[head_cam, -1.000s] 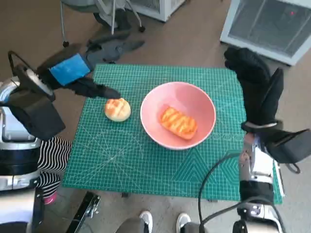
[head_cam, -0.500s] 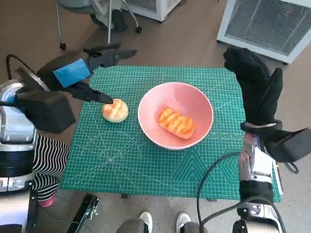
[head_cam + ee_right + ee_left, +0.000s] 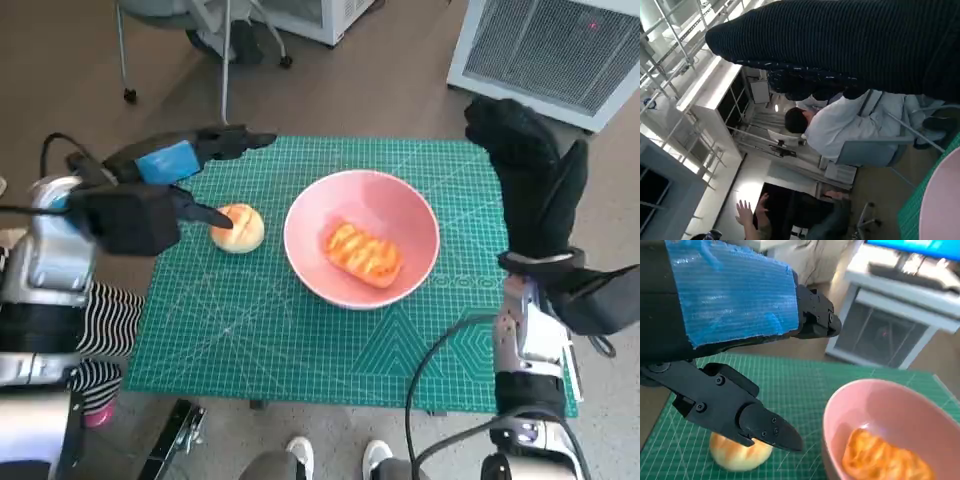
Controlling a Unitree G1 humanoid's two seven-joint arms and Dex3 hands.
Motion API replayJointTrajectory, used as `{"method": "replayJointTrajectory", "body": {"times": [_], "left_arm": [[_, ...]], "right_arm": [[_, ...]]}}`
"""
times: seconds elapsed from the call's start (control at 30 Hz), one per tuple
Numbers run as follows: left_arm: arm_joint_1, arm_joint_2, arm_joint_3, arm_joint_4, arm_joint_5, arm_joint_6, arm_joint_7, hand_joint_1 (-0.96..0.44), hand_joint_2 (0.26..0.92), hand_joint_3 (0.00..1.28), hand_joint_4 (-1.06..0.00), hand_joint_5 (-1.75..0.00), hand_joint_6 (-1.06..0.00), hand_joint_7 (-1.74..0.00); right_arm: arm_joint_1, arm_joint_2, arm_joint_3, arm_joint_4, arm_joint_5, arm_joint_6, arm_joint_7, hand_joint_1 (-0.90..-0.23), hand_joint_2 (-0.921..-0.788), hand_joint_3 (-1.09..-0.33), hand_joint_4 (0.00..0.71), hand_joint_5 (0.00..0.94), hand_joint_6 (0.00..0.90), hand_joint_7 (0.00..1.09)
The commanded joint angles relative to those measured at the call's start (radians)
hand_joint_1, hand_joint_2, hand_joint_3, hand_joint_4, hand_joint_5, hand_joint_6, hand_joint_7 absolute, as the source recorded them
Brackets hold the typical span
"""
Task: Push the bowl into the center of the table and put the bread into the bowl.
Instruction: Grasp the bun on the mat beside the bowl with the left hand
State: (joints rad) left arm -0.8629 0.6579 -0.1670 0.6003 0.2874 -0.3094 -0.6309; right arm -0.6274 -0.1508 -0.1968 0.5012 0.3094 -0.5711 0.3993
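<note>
Green cutting mat (image 3: 300,340) covers table; brown floor (image 3: 400,70) surrounds it.

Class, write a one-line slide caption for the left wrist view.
Left hand open above a round bun on the green mat, beside a pink bowl holding a grilled bread piece.

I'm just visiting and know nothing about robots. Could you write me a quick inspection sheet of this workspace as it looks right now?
Surface: green cutting mat covering the small table.
Job's things: pink bowl near the middle, one orange-striped bread inside; a round bun on the mat beside it.
Clutter: nothing seen.
Hands: left hand open, fingers spread above the bun, not holding it; right hand raised by the mat's edge, grip unclear.
Cables: black cable along the right arm.
Surroundings: white vented unit, chair legs, seated person.
</note>
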Motion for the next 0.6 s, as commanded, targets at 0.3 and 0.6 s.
{"method": "replayJointTrajectory", "body": {"times": [0.3, 0.6], "left_arm": [[-0.116, -0.044, -0.085, 0.318, 0.09, -0.113, 0.068, -0.26, 0.79, 0.0, -0.13, 0.0, -0.29, -0.04], [-0.149, -0.064, -0.137, 0.447, 0.164, -0.126, 0.148, -0.24, 0.781, 0.0, -0.14, 0.0, -0.31, -0.03]], "right_arm": [[0.016, -0.014, -0.004, 0.001, 0.001, 0.014, 0.009, -0.733, -0.921, -0.652, 0.173, 0.0, 0.088, 0.41], [0.018, -0.017, -0.005, -0.003, 0.0, 0.017, 0.008, -0.734, -0.921, -0.653, 0.173, 0.0, 0.088, 0.4]]}}
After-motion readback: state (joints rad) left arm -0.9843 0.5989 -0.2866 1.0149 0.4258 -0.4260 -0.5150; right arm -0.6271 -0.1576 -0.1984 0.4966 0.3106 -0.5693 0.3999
